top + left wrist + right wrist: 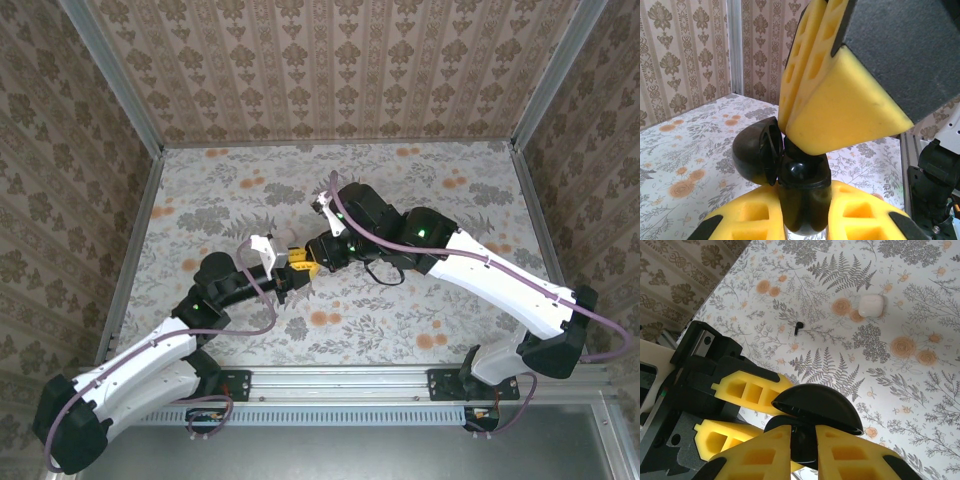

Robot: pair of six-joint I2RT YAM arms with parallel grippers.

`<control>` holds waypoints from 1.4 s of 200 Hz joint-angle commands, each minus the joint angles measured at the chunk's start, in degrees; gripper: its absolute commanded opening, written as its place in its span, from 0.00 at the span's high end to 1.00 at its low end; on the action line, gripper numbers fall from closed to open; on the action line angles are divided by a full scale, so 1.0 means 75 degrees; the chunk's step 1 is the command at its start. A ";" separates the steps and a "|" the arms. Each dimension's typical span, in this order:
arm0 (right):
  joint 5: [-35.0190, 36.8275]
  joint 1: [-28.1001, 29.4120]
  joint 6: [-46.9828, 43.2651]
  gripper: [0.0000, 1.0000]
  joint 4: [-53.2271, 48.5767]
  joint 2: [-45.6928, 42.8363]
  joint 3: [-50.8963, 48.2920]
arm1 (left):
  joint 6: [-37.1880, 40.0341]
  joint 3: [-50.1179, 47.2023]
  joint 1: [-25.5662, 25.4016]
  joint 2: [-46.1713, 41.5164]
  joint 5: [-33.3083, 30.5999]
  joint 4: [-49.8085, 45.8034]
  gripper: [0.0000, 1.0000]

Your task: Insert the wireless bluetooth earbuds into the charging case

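The charging case is a black rounded shell, and my left gripper is shut on its body. Its hinged lid stands open to one side, also seen as a dome. A glossy black earbud sits in the case mouth. My right gripper comes down onto that mouth, its fingers nearly together with something black between them. Whether they pinch it I cannot tell. Another black earbud lies loose on the floral table. Both grippers meet at mid-table.
A small white rounded-square box rests on the table beyond the loose earbud. Patterned walls on metal rails enclose the table on three sides. The left gripper's yellow fingers sit close beside my right fingers.
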 commanded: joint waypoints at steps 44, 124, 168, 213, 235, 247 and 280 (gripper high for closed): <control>0.1094 -0.0035 0.0699 0.86 -0.0756 -0.0252 0.0232 | -0.0031 0.0227 0.0043 -0.0125 0.0029 0.0320 1.00; 0.1698 -0.0013 0.1775 0.85 -0.0469 -0.0112 -0.0041 | 0.0344 0.0316 -0.0005 0.0155 -0.0535 0.0668 1.00; 0.1787 -0.0088 0.1915 0.84 -0.0462 0.0200 0.0316 | 0.0642 0.0614 0.0000 0.0639 -0.0458 0.0820 1.00; 0.1348 -0.0083 0.1896 0.85 -0.0045 0.0150 0.0165 | 0.0671 0.0576 0.0006 0.0723 -0.0463 0.0993 1.00; 0.1363 -0.0089 0.1968 0.85 -0.0070 0.0112 0.0203 | 0.0659 0.0468 0.0006 0.0615 -0.0599 0.1004 1.00; 0.1387 -0.0088 0.2024 0.86 -0.0083 0.0101 0.0213 | 0.0677 0.0417 0.0006 0.0513 -0.0688 0.1020 1.00; 0.1386 -0.0071 0.2232 0.87 0.0110 0.0019 0.0075 | 0.0926 0.0326 -0.0022 0.0471 -0.0957 0.1144 1.00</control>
